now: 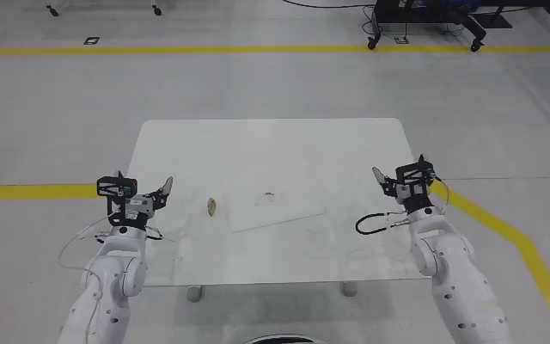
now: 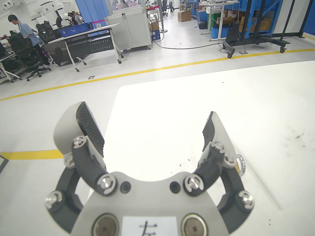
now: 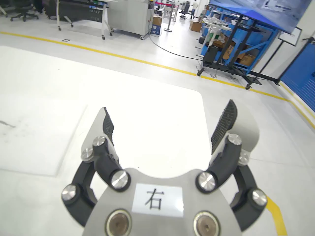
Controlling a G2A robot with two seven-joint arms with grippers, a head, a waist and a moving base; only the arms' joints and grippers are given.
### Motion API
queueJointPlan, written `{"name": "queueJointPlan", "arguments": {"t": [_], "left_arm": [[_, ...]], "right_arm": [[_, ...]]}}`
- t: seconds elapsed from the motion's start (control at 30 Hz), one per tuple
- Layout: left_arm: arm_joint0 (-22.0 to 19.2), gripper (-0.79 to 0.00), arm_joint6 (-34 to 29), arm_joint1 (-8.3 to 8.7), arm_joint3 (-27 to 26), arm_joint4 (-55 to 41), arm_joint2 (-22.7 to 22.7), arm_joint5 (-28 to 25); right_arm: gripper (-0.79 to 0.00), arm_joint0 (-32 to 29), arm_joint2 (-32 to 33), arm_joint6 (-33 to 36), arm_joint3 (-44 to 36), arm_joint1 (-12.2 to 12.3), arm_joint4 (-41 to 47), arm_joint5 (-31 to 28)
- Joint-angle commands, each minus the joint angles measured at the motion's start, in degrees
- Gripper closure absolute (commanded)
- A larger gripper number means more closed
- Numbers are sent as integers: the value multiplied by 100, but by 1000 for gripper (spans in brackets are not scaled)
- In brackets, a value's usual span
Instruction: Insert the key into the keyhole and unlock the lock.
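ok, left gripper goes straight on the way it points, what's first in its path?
Looks free: just bare table ahead of the left gripper. The lock lies off to its side. Tilt is unclear, so it may graze the table.

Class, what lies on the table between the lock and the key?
Nothing: the top view shows bare table between the lock and the key, which lie apart.

Smooth matt table [image 1: 284,155], shiny metal lock [image 1: 211,205]
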Motion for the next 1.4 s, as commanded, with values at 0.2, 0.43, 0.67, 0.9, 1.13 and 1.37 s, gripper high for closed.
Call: {"name": "queueJointPlan", "arguments": {"t": [0.2,0.43,0.67,0.9,1.13,1.37], "left_arm": [[0,-785,0,0,0,0,0,0],[0,-785,0,0,0,0,0,0],[0,-785,0,0,0,0,0,0],[0,-785,0,0,0,0,0,0],[0,-785,0,0,0,0,0,0],[0,-785,0,0,0,0,0,0]], "right_arm": [[-785,1566,-1607,535,1358,-212,-149,-850],[-785,2548,-2540,502,2551,-412,144,-2018],[-785,3236,-3285,292,3404,-640,239,-2631],[-619,3708,-3813,136,3928,-825,76,-2960],[-459,3991,-4122,71,4285,-971,-25,-2993],[-86,4174,-4378,10,4572,-1121,-54,-2929]]}}
